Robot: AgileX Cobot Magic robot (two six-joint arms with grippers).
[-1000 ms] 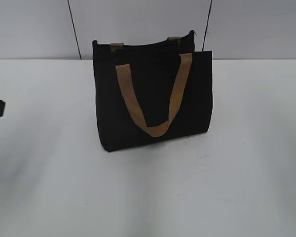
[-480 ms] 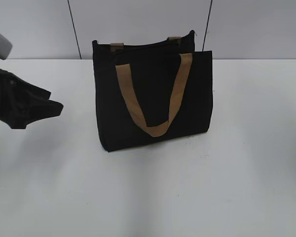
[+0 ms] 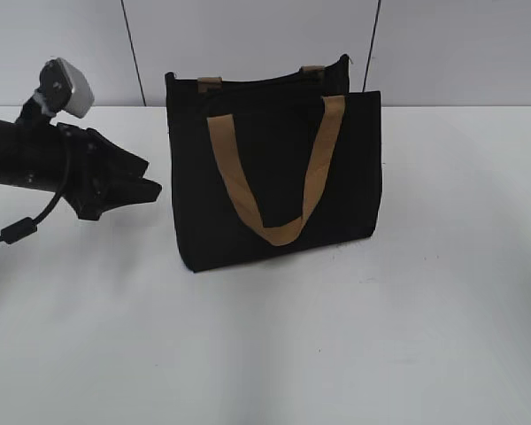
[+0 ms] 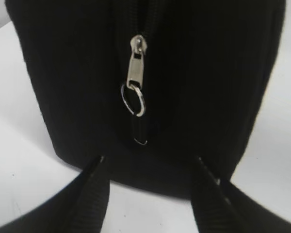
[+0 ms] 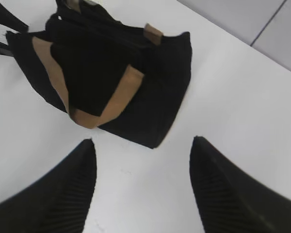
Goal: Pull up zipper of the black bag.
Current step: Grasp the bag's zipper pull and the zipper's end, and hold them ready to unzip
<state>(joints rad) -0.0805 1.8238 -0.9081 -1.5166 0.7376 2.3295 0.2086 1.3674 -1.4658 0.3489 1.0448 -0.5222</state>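
Note:
The black bag (image 3: 274, 177) stands upright on the white table, a tan handle (image 3: 274, 177) hanging down its front face. It also shows in the right wrist view (image 5: 150, 92). My left gripper (image 3: 146, 181) is open, just left of the bag's left side, a little apart from it. In the left wrist view the bag's side (image 4: 208, 87) fills the frame, with the zipper line and its silvery pull tab (image 4: 135, 68) with a ring hanging low on that side, between my open fingers (image 4: 148, 162). My right gripper (image 5: 143, 145) is open and empty, above the table, away from the bag.
The white table (image 3: 425, 310) spreads around the bag. A grey panelled wall (image 3: 248, 35) stands close behind it. The left arm with its cable (image 3: 18, 230) crosses the table's left side.
My left arm has come in from the left edge and moved right, to just beside the bag's left side. The bag has not moved.

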